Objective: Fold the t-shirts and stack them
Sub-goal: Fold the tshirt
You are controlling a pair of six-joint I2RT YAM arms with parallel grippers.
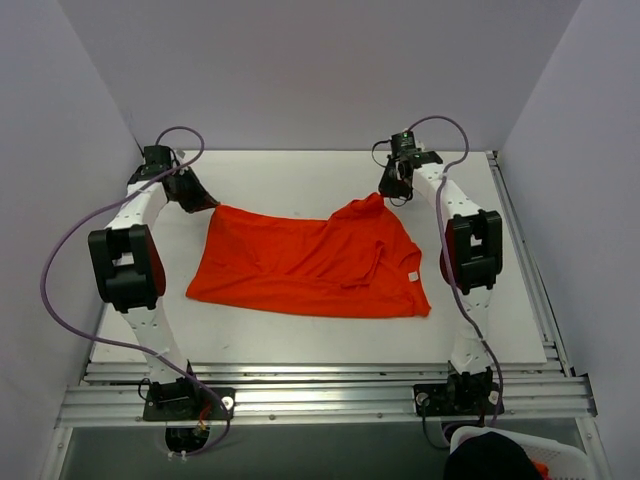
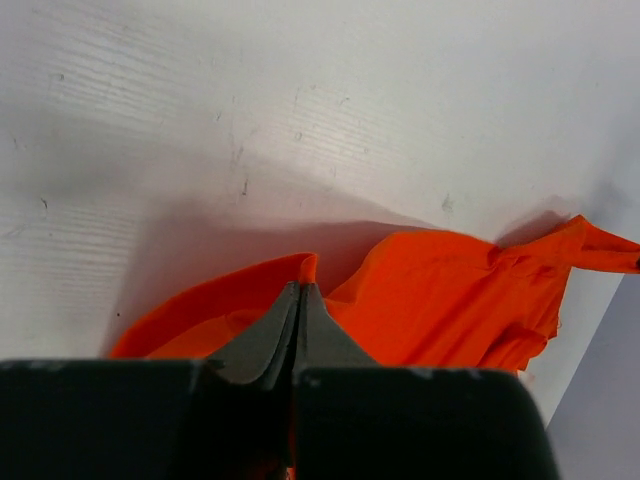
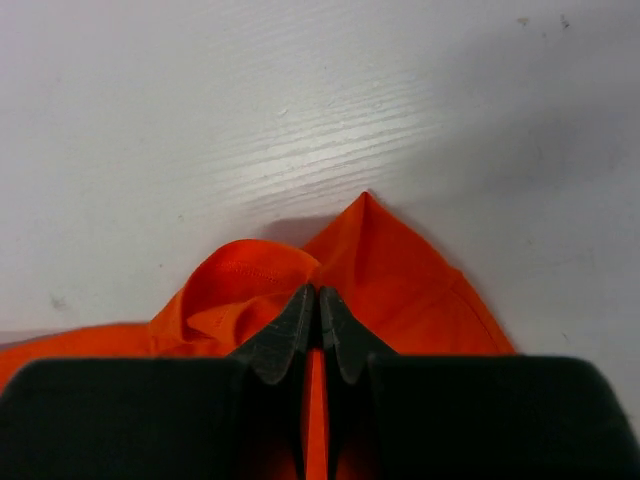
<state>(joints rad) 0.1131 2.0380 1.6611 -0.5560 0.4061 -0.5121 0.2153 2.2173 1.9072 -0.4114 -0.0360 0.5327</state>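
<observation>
One bright orange-red t-shirt (image 1: 310,262) lies across the middle of the white table, wrinkled, with its right part bunched into a peak at the far side. My left gripper (image 1: 203,203) is at the shirt's far left corner. In the left wrist view its gripper (image 2: 300,290) is shut, pinching an edge of the t-shirt (image 2: 450,290). My right gripper (image 1: 393,190) is at the shirt's far right peak. In the right wrist view that gripper (image 3: 318,295) is shut with a strip of the t-shirt (image 3: 400,270) between the fingers.
White walls close in the table on the left, back and right. A metal rail (image 1: 320,395) runs along the near edge by the arm bases. A white basket (image 1: 560,455) with something dark in it sits at the bottom right, below the table.
</observation>
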